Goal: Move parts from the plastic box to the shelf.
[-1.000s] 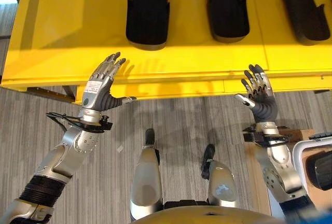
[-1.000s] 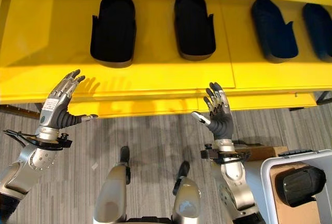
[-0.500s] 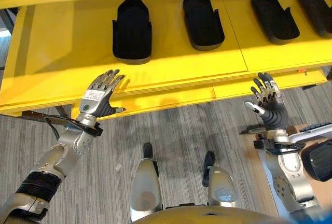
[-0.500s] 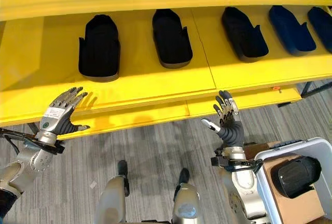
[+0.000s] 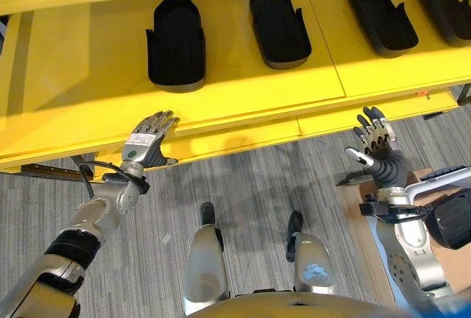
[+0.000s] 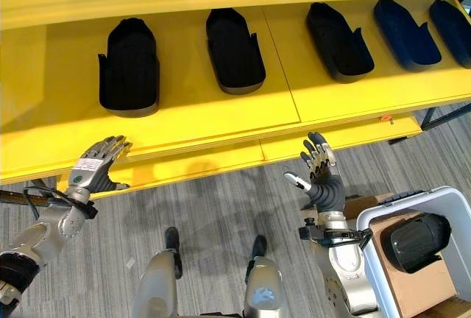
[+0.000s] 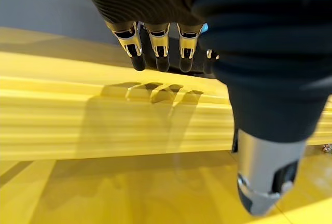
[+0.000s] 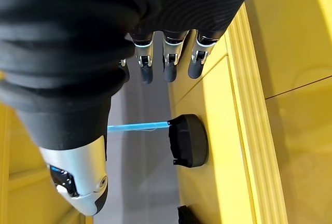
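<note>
Black moulded parts (image 6: 234, 49) lined the yellow shelf (image 6: 184, 123). Another lay in the white plastic box (image 6: 441, 207) (beside empty, spread right hand (image 6: 322, 178)); left hand (image 5: 147, 141) likewise spread, empty.

Left hand (image 5: 145, 145): raised at left of centre in the eye views, fingers straight and spread, thumb out, holding nothing. Right hand (image 6: 321, 178): lifted at right of centre, palm upright, fingers extended, empty

— What carries the load before you?
— You face a long yellow shelf (image 6: 221, 123); five black moulded scoop-shaped parts (image 6: 234, 51) lie on it in a row, apart.
</note>
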You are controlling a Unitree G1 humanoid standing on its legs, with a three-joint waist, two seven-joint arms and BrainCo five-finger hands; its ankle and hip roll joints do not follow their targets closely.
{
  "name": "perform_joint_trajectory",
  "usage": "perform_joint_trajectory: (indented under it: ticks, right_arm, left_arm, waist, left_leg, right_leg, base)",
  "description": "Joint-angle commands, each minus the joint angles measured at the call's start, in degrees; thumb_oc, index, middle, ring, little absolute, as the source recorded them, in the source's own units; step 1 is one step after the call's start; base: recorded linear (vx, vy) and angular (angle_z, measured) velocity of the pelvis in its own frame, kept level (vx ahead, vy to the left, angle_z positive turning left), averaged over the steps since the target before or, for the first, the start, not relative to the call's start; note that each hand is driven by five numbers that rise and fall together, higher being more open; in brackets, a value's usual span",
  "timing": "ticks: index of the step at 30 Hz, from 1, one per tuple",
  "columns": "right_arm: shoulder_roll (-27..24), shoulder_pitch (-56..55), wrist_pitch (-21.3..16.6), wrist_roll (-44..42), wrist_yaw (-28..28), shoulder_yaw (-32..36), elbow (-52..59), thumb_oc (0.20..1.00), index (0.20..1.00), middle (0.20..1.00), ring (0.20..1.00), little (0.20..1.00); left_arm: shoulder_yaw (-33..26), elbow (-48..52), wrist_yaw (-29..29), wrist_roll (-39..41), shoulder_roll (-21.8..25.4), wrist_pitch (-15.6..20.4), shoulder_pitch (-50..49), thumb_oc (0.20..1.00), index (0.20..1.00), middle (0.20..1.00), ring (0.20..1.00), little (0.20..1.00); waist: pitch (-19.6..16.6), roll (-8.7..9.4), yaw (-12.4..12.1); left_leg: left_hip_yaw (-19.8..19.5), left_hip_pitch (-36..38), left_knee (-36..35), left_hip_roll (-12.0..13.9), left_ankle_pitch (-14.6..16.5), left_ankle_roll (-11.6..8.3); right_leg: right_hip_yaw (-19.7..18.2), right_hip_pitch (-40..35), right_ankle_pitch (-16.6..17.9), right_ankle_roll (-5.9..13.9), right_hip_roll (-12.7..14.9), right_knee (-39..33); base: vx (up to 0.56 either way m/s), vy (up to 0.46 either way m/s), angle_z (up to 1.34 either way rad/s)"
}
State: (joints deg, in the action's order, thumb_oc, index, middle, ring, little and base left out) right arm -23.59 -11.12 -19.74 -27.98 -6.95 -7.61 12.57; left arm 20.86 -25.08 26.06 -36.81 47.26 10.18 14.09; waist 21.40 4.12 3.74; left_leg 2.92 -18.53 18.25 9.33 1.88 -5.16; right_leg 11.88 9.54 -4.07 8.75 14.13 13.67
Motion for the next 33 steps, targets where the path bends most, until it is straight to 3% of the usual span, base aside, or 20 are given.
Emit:
perform_joint_trajectory:
  ticks: [1, 15, 33]
  right_arm:
    - [-1.1, 0.1, -3.3, -1.5, 0.2, 0.3, 4.6, 1.000, 1.000, 1.000, 1.000, 1.000]
    - [-1.1, -1.5, -3.5, -1.9, -0.4, 0.5, 4.6, 1.000, 1.000, 1.000, 1.000, 1.000]
    - [-1.7, -2.8, -3.5, -2.5, -0.4, 1.3, 5.0, 1.000, 1.000, 1.000, 1.000, 1.000]
  left_arm:
    - [-1.4, -2.5, 0.5, 1.1, 0.0, -0.7, 3.9, 1.000, 1.000, 1.000, 1.000, 1.000]
    - [2.3, -11.5, 0.8, 3.5, -2.5, -2.7, 12.1, 1.000, 1.000, 1.000, 1.000, 1.000]
    - [4.6, -14.3, 0.9, 5.2, -2.0, -3.7, 19.4, 1.000, 1.000, 1.000, 1.000, 1.000]
  waist:
    - [-0.4, 1.11, 0.3]
    - [0.3, 1.35, 1.6]
    - [0.6, 1.23, 2.6]
  left_leg:
    - [0.5, -0.9, -0.7, 2.4, -3.3, -0.77]
    - [1.4, -1.5, 0.3, 2.9, -3.0, -0.88]
    - [1.9, -1.8, 1.2, 3.0, -2.5, -0.91]
  right_leg:
    - [-1.4, -1.2, -0.1, -0.09, 0.4, 1.9]
    - [-2.9, 0.2, 0.1, -0.14, 0.2, 2.6]
    - [-4.0, 1.4, 0.1, 0.02, 0.2, 3.6]
  base:
    - [0.00, 0.000, 0.00]
    - [0.00, 0.006, -0.04]
    - [0.00, 0.000, -0.01]
